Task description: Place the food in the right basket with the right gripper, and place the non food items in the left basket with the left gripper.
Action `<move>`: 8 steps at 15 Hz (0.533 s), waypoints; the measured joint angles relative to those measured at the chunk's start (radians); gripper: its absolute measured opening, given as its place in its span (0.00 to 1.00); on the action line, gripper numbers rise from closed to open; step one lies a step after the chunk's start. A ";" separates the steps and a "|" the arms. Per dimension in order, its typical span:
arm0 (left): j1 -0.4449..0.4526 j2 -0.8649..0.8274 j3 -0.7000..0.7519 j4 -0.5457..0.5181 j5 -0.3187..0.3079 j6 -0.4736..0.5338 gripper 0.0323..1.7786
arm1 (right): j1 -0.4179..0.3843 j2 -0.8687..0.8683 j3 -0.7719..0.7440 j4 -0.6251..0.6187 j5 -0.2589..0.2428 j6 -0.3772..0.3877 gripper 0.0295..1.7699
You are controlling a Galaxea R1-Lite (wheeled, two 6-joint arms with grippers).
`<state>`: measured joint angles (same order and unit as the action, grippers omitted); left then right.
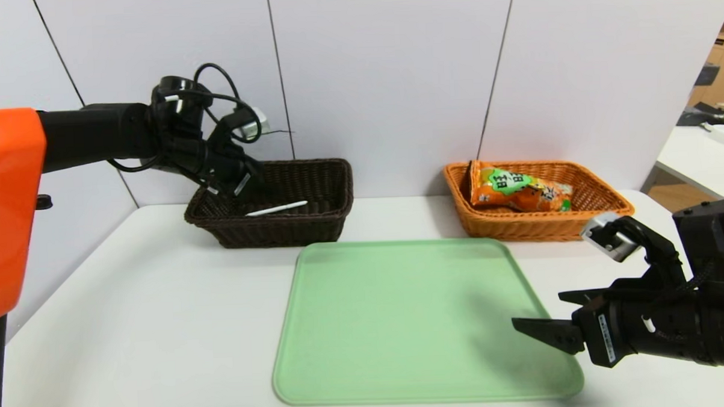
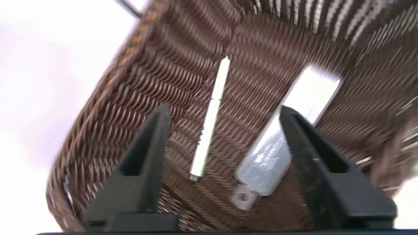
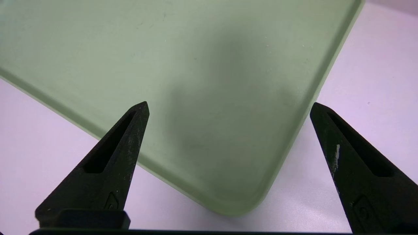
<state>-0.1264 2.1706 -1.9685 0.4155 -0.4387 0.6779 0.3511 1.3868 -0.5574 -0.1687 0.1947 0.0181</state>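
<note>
Head view, left hand [image 1: 241, 185] spread over left basket [image 1: 314, 226]

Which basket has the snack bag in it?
The orange basket, on the robot's right. The snack bag lies inside it. The dark brown basket holds a white pen instead.

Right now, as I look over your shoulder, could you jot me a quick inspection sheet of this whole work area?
Surface: white table with a bare green tray.
Job's things: orange snack bag lies in the orange-tan basket; a white pen and a clear packet lie in the dark basket.
Clutter: nothing seen.
Grippers: left gripper open above the dark basket, holding nothing; right gripper open over the tray's near right corner.
Cables: black loops at the left wrist.
Surroundings: white wall panels; another table far right.
</note>
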 joint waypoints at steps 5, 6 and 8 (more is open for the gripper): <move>-0.003 -0.169 0.065 0.047 0.075 -0.420 0.82 | -0.003 -0.053 -0.018 0.007 0.000 -0.001 0.96; -0.003 -0.209 0.111 0.063 0.108 -0.460 0.84 | -0.003 -0.071 -0.023 0.013 0.000 -0.001 0.96; -0.003 -0.283 0.219 0.079 0.135 -0.501 0.86 | -0.003 -0.108 -0.031 0.018 0.000 -0.001 0.96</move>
<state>-0.1289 1.8872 -1.7491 0.4940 -0.3040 0.1770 0.3481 1.2787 -0.5887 -0.1504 0.1951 0.0168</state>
